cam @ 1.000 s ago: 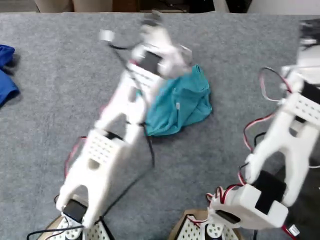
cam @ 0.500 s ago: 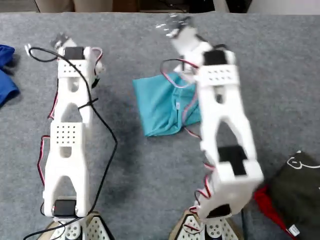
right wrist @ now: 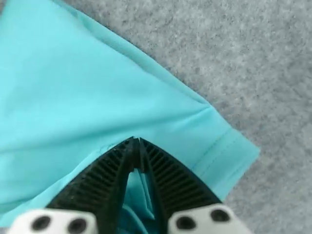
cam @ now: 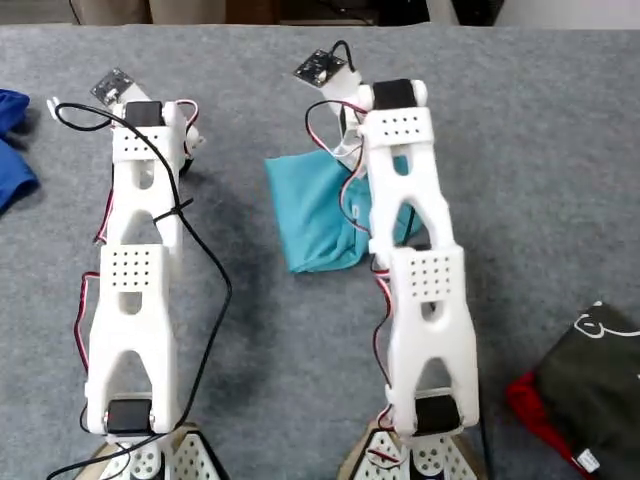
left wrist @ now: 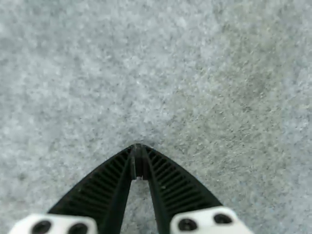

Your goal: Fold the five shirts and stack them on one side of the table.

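Note:
A teal shirt (cam: 312, 215) lies folded in a rough rectangle at the table's middle. My right arm (cam: 405, 190) stretches over its right part. In the right wrist view my right gripper (right wrist: 136, 142) is shut, its tips just above the teal shirt (right wrist: 73, 97) near a hemmed corner. My left arm (cam: 140, 190) reaches toward the far left, apart from the shirt. My left gripper (left wrist: 138, 147) is shut over bare grey cloth. A blue shirt (cam: 12, 140) lies crumpled at the left edge. A dark folded shirt (cam: 590, 375) rests on a red one (cam: 530, 400) at the near right.
The grey felt table (cam: 520, 150) has open room at the far right and between the two arms. Loose cables (cam: 205, 260) hang along the left arm. The arm bases stand at the near edge.
The left arm swung off the teal shirt to the far left. The right arm came in from the right edge over the shirt, which now lies flatter. The dark stack has come into sight.

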Tool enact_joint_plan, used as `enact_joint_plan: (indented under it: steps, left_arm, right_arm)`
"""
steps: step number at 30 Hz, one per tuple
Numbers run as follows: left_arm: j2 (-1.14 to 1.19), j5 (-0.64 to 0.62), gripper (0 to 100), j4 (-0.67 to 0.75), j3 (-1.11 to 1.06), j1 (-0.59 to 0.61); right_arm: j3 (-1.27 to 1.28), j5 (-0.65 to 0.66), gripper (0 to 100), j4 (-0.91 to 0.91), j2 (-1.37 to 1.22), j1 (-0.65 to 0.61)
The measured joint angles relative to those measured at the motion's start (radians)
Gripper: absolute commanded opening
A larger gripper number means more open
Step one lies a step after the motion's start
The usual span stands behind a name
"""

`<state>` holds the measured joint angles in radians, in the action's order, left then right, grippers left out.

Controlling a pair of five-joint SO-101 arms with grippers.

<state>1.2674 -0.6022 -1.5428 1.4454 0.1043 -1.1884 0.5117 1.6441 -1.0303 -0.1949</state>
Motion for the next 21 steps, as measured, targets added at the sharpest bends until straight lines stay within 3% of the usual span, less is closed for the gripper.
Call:
enact_joint_plan:
  steps: [8,21]
  left_arm:
    - [0.000,0.000,2,0.000,0.000,0.000]
    - [0.000,0.000,2,0.000,0.000,0.000]
  right_arm:
    - [-0.287,0.000,0.5,0.089,-0.195,0.000]
    - [-0.431,0.000,0.5,0.097,-0.232,-0.055]
